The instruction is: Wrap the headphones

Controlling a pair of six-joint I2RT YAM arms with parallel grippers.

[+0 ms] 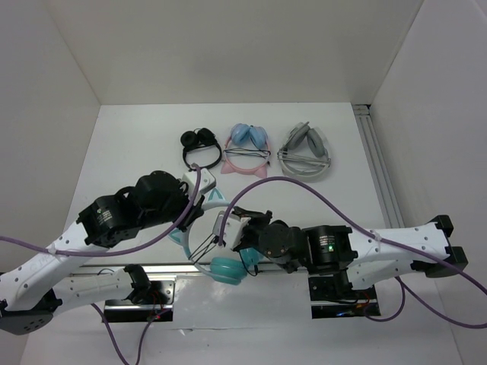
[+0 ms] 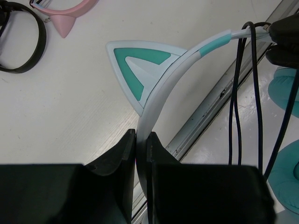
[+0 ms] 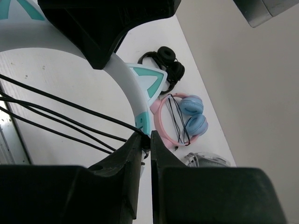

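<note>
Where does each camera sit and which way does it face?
Top: above and behind, looking down at the table; left arm and right arm show, bases nearest.
Left wrist: on its arm, looking over the left pincer, shut on the teal headphones.
Right wrist: looks past the right pincer, nipping the cable, toward pink headphones.
Shared: all show the teal headphones.

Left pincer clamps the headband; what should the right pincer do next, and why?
Probably draw the cable taut around the headband: the left pincer holds the band steady, loose strands hang slack, and the right pincer sits at the cable.
</note>
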